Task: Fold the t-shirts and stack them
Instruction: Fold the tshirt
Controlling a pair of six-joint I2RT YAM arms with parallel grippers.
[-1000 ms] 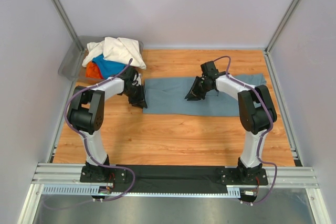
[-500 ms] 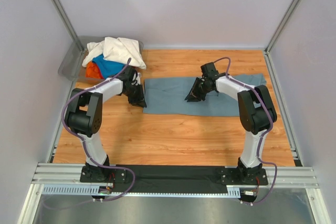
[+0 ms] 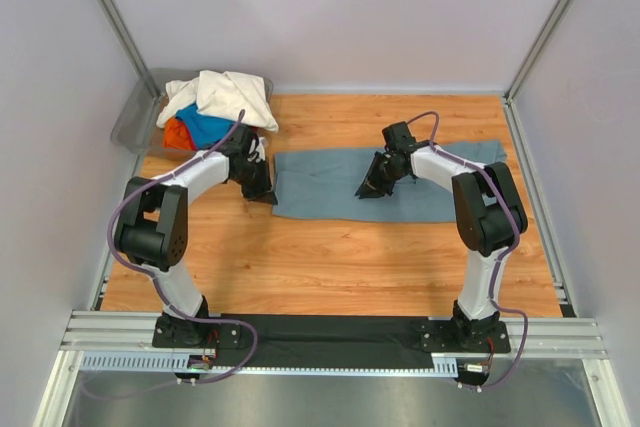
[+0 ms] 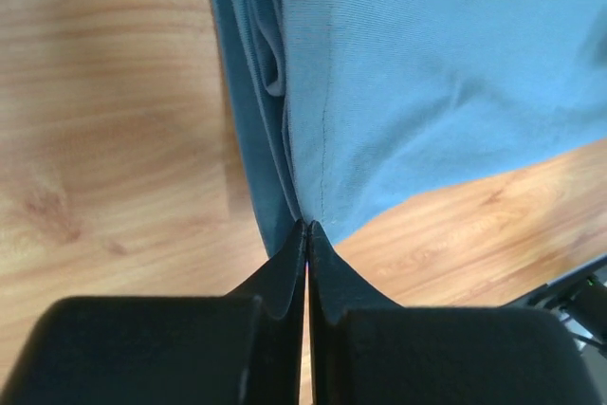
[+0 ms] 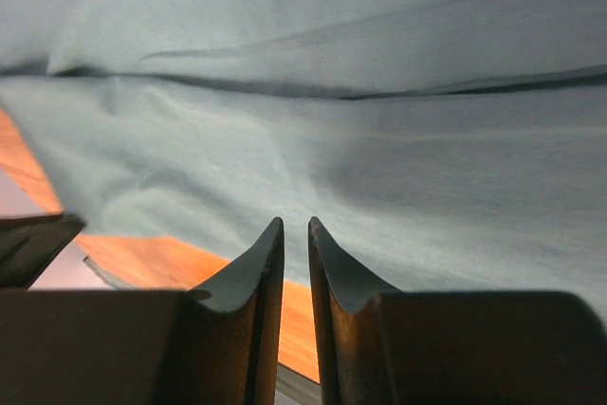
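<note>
Slate grey-blue t-shirt (image 3: 320, 182), folded into a long band: where does it lie? (Desk)

Flat across the middle of the wooden surface (image 3: 330, 257), running left to right between the two arms. (Photographer)

And the left end effector (image 3: 262, 190)? (Desk)

At the band's left end, near corner. The wrist view shows its fingers pressed together, and the layered edge of the cloth runs right into the tips (image 4: 305, 227), pinched there. (Photographer)

The right end effector (image 3: 368, 190)? (Desk)

Low over the band, a little left of its middle. Its fingers stand narrowly apart (image 5: 295, 225), with only a slim gap and nothing gripped. The cloth fills most of that wrist view, creased in long folds. (Photographer)

The other shirts? (Desk)

Heaped in the grey plastic bin (image 3: 135, 117) at the far left corner, close to the band. A cream-white shirt (image 3: 225, 97) is on top and spills over the rim. A bright blue shirt (image 3: 205, 127) and a red-orange shirt (image 3: 177, 133) show under it. (Photographer)
</note>
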